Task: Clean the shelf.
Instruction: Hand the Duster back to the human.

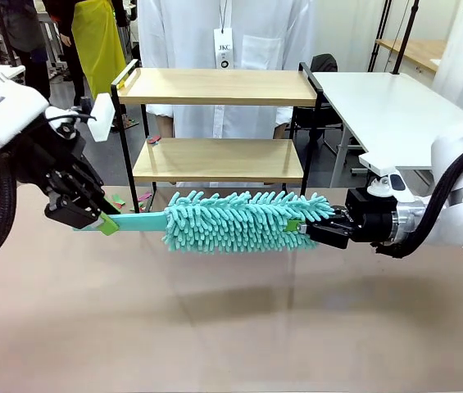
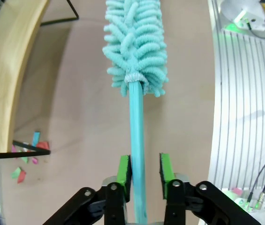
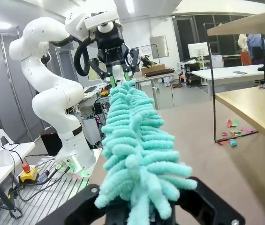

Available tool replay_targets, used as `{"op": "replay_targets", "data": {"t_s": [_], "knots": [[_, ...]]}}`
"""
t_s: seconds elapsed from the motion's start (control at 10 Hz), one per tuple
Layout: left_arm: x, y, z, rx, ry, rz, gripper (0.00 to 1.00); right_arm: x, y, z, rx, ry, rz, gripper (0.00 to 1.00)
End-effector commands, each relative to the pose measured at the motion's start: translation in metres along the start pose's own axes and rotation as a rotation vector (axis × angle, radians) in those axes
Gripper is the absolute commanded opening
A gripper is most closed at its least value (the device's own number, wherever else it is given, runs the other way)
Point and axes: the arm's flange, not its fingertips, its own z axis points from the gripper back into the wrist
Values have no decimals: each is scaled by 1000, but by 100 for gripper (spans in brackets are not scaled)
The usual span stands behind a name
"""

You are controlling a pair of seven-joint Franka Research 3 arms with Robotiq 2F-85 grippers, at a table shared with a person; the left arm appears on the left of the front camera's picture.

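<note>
Both claws are meeting at the duster [image 1: 243,221]: right claw [image 1: 309,227] is clamping its fluffy tip, fingers buried; left claw [image 1: 106,223] is parting around the handle.

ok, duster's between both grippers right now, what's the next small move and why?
Probably open the left gripper fully and back it off the handle. Its pads stand slightly apart around the duster handle, one touching, while the right gripper is clamped on the fluffy tip. The shelf behind is untouched, paper scraps beside it.
</note>
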Motion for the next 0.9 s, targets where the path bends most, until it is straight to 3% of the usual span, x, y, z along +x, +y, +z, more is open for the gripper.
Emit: {"op": "replay_targets", "data": {"t_s": [0.0,0.2,0.5,0.8], "knots": [[-12,3,14,-35,-109,3,100,1,0,0,-1,0,17,0],[-39,12,45,-2,-234,51,96,1,0,0,-1,0,17,0],[-106,23,90,45,-389,78,100,1,0,0,-1,0,17,0],[-162,28,92,75,-488,129,100,1,0,0,-1,0,17,0]]}}
